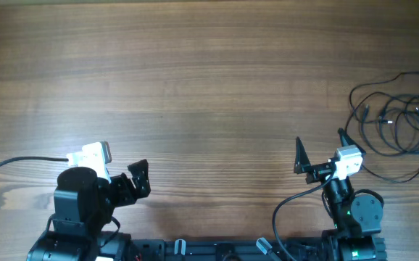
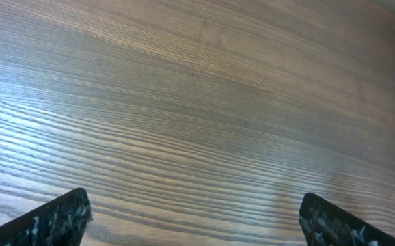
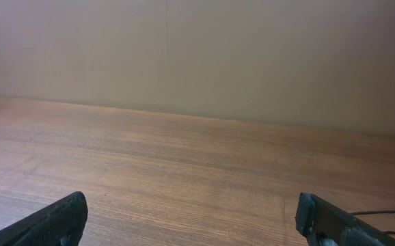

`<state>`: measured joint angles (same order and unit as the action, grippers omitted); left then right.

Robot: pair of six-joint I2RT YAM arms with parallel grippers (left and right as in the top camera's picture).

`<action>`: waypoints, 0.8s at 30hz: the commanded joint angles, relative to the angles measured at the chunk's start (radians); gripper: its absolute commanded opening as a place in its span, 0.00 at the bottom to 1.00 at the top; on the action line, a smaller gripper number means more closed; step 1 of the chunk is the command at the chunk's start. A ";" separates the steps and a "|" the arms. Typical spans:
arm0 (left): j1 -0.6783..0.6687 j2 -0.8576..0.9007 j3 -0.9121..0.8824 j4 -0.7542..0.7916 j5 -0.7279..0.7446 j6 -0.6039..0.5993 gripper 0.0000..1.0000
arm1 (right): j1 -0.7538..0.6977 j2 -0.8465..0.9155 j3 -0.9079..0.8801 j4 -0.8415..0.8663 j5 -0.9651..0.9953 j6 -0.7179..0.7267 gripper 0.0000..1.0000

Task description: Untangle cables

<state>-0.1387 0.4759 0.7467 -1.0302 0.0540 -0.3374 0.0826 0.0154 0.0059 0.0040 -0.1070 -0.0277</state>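
Observation:
The cables [image 1: 394, 116] lie as a loose tangle of thin black loops at the table's far right edge. Two thin strands show at the lower right of the right wrist view [image 3: 389, 213]. My right gripper [image 1: 320, 148] is open and empty, high over the table just left of the tangle; its fingers stand wide apart in the right wrist view [image 3: 191, 219]. My left gripper [image 1: 138, 180] is open and empty at the front left, far from the cables, with only bare wood between its fingers in the left wrist view [image 2: 194, 219].
The wooden table [image 1: 195, 87] stretches across the view. A thicker black arm wire [image 1: 14, 165] curves at the front left, and another [image 1: 285, 206] loops by the right arm base. A plain wall [image 3: 197, 55] stands behind the table.

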 commanded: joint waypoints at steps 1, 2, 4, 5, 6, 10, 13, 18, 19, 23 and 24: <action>0.006 -0.028 -0.008 -0.022 0.024 0.013 1.00 | 0.004 -0.011 -0.001 0.002 0.003 0.008 1.00; 0.016 -0.049 -0.023 0.012 0.024 0.013 1.00 | 0.004 -0.011 -0.001 0.002 0.003 0.008 1.00; 0.054 -0.117 -0.097 0.155 0.024 0.016 1.00 | 0.004 -0.011 -0.001 0.002 0.003 0.008 1.00; 0.071 -0.149 -0.138 0.215 0.025 0.016 1.00 | 0.004 -0.011 -0.001 0.002 0.003 0.008 1.00; 0.085 -0.190 -0.190 0.284 0.036 0.016 1.00 | 0.004 -0.011 -0.001 0.002 0.003 0.008 1.00; 0.114 -0.350 -0.413 0.557 0.047 0.016 1.00 | 0.004 -0.011 -0.001 0.002 0.003 0.008 1.00; 0.115 -0.440 -0.559 0.764 0.047 0.016 1.00 | 0.004 -0.011 -0.001 0.002 0.003 0.008 1.00; 0.115 -0.473 -0.715 1.094 0.044 0.064 1.00 | 0.004 -0.011 -0.001 0.002 0.003 0.008 1.00; 0.115 -0.473 -0.741 1.127 0.059 0.092 1.00 | 0.004 -0.011 -0.001 0.002 0.003 0.008 1.00; 0.108 -0.473 -0.741 0.961 0.121 0.228 1.00 | 0.004 -0.011 -0.001 0.002 0.003 0.008 1.00; 0.108 -0.473 -0.741 0.963 0.121 0.233 1.00 | 0.004 -0.011 -0.001 0.002 0.003 0.008 1.00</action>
<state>-0.0307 0.0128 0.0151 -0.0273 0.1307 -0.2108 0.0826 0.0154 0.0059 0.0032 -0.1070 -0.0280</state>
